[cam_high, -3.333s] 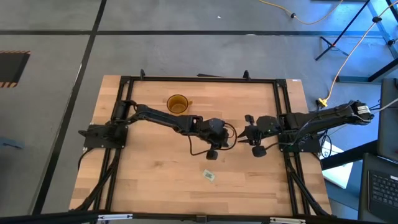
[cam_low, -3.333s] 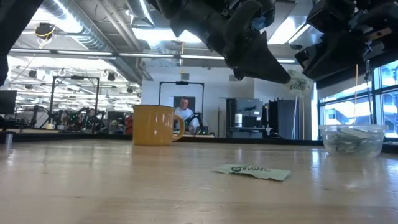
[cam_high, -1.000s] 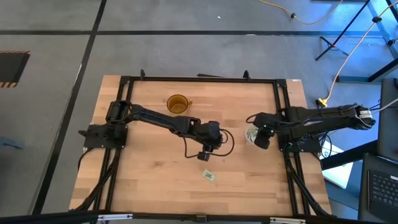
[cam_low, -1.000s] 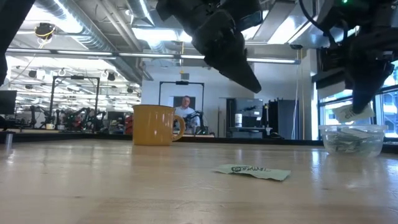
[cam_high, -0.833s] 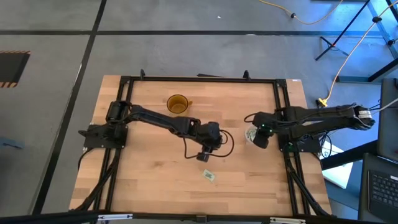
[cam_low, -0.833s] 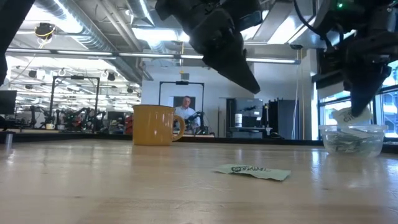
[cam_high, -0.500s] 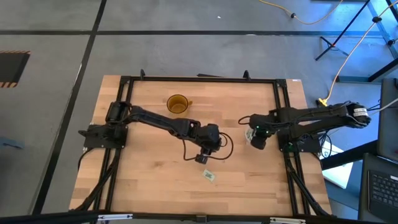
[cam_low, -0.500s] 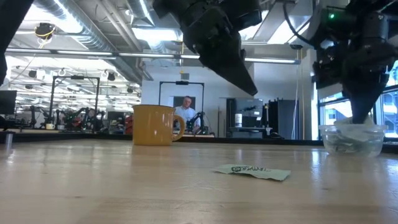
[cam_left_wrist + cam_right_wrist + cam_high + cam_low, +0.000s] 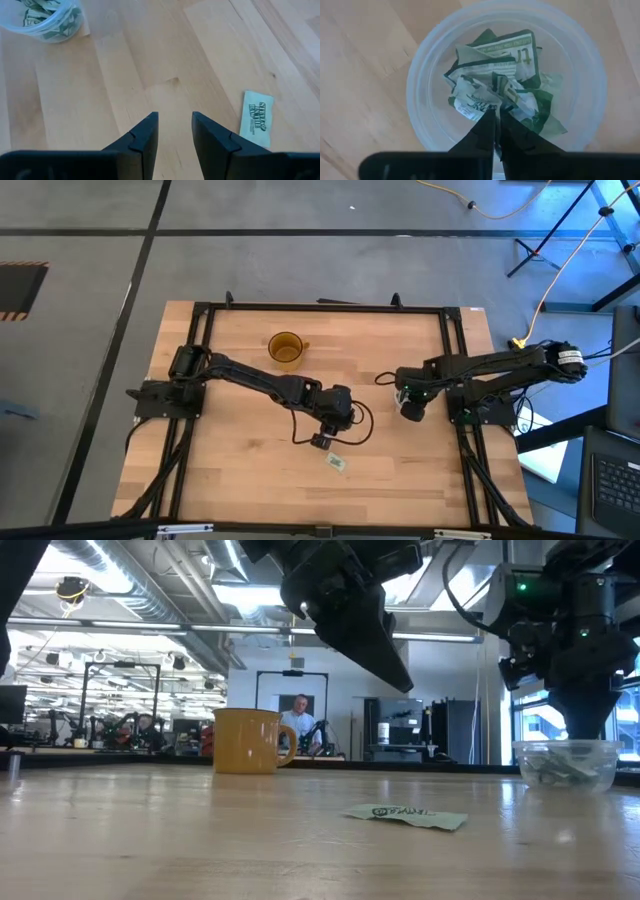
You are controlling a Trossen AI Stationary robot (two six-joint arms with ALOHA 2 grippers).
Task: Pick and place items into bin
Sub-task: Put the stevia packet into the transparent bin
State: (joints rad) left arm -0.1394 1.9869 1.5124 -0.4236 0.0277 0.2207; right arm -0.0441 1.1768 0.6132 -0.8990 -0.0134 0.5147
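- Packet, flat pale green-and-white paper wrapper (image 9: 257,119), lies alone on wooden table (image 9: 240,470) — light, limp, slippery; pinch across its short edges.
- My left gripper (image 9: 174,131) hovers beside it, fingers spread.
- My right gripper (image 9: 496,131), fingers pressed together, sits over clear round plastic bin (image 9: 425,75) holding crumpled packets.

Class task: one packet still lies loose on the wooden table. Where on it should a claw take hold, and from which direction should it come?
The packet lies flat on the table, so no side offers purchase. Probably best to come straight down and pinch across its narrow width near the middle, one finger on each long edge. The left claw is open above the table with the packet off to one side, so it would need to shift over first.
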